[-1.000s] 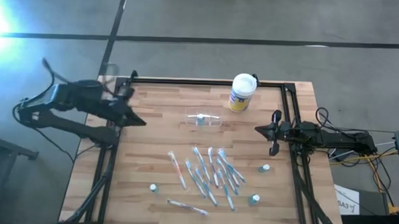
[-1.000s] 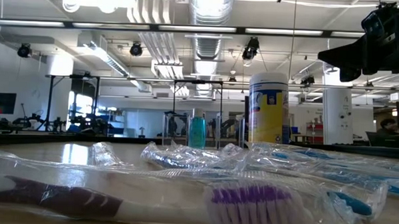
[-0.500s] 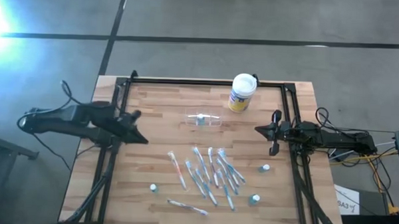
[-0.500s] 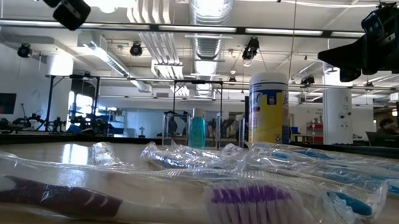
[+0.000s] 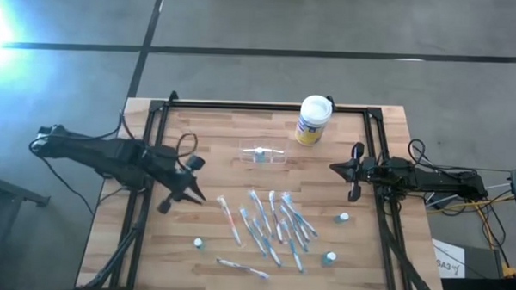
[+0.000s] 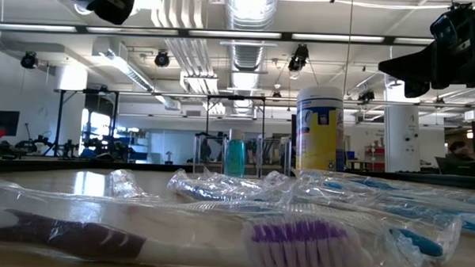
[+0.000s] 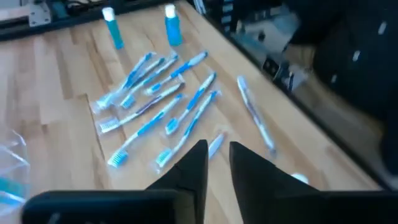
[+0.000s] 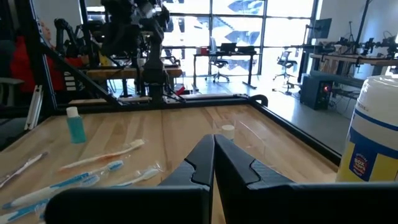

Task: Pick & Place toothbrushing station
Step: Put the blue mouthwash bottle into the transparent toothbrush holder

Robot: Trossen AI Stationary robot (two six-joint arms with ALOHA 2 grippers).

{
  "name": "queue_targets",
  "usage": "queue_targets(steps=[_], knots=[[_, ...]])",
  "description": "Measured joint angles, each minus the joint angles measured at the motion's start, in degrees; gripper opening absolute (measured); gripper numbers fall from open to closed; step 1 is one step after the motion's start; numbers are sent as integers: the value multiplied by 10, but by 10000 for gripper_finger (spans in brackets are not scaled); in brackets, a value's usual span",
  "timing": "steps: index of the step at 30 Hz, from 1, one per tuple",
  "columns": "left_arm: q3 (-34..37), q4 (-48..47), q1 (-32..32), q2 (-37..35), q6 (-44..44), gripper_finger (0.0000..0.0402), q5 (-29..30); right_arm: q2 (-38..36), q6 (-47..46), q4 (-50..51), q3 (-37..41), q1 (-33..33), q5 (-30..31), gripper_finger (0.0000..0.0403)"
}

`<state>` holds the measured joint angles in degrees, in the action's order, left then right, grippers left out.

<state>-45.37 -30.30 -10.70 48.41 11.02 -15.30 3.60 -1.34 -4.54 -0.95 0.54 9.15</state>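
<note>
The toothbrushing station (image 5: 264, 154), a small see-through holder with a teal bottle in it, stands on the table's far middle; it also shows in the low view (image 6: 235, 153). My left gripper (image 5: 198, 195) hovers above the table's left part, left of the wrapped toothbrushes (image 5: 272, 223). It tilts down toward them, and its fingers (image 7: 217, 155) stand a little apart with nothing between them. My right gripper (image 5: 333, 167) waits shut at the right edge (image 8: 213, 146), level, touching nothing.
A white-lidded canister (image 5: 313, 119) with a yellow label stands at the far edge. Small teal bottles (image 5: 343, 219) (image 5: 329, 258) (image 5: 199, 244) stand around the toothbrushes. One more wrapped brush (image 5: 241, 267) lies near the front edge. A black frame (image 5: 259, 105) rims the table.
My left gripper has come from the table's far left corner toward the near edge and the toothbrushes, sinking and tipping its fingers downward. In the low view it has come in at the top left. Nothing on the table has moved.
</note>
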Motion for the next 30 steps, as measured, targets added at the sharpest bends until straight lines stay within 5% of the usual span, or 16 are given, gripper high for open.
queue_targets(steps=[7, 10, 16, 24, 30], knots=[[-112, -47, -48, 111, 39, 136, 16, 0, 0, 0, 0, 0, 0, 8], [-152, -99, -71, 155, 130, 145, 19, 0, -2, 0, 0, 0, 0, 8], [-219, -176, -131, 235, 270, 132, 107, 0, -1, 0, 0, 0, 0, 8], [-310, -241, -196, 343, 279, 101, 243, 0, -2, 0, 0, 0, 0, 8], [-344, -264, -212, 384, 279, 102, 255, 0, -2, 0, 0, 0, 0, 8]])
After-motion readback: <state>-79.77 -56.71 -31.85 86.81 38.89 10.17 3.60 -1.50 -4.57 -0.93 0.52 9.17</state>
